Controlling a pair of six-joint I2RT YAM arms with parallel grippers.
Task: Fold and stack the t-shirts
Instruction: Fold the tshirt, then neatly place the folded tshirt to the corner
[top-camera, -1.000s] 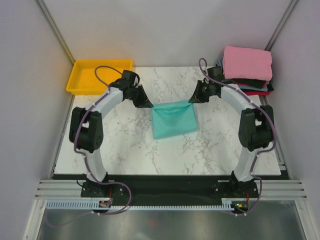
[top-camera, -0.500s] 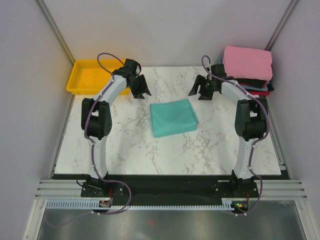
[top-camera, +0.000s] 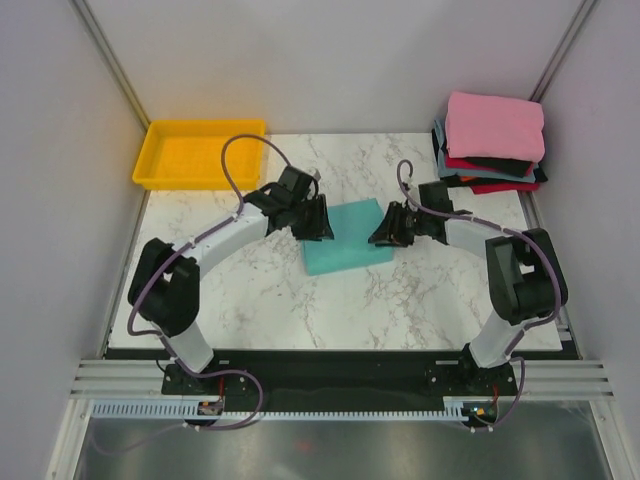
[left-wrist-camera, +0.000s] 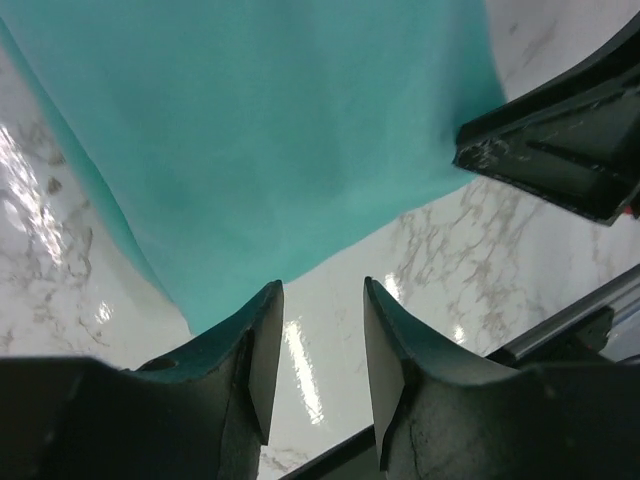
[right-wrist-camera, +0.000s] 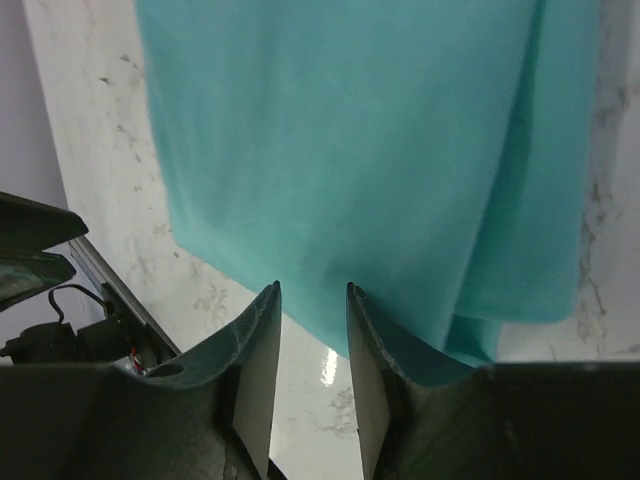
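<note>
White marble table (top-camera: 300, 310) has a flat, folded teal cloth t-shirt (top-camera: 345, 250) near its middle, almost square but a bit wider from left to right, and turned a little so its right side sits farther back. The left gripper (top-camera: 318, 225) is over its left part and the right gripper (top-camera: 383, 232) over its right part, each with jaws a little apart and holding nothing. Bare table lies all around the shirt, with the yellow plastic tray (top-camera: 205, 125) at the far left and the pile of folded t-shirts with a pink one on top (top-camera: 495, 140) at the far right.
</note>
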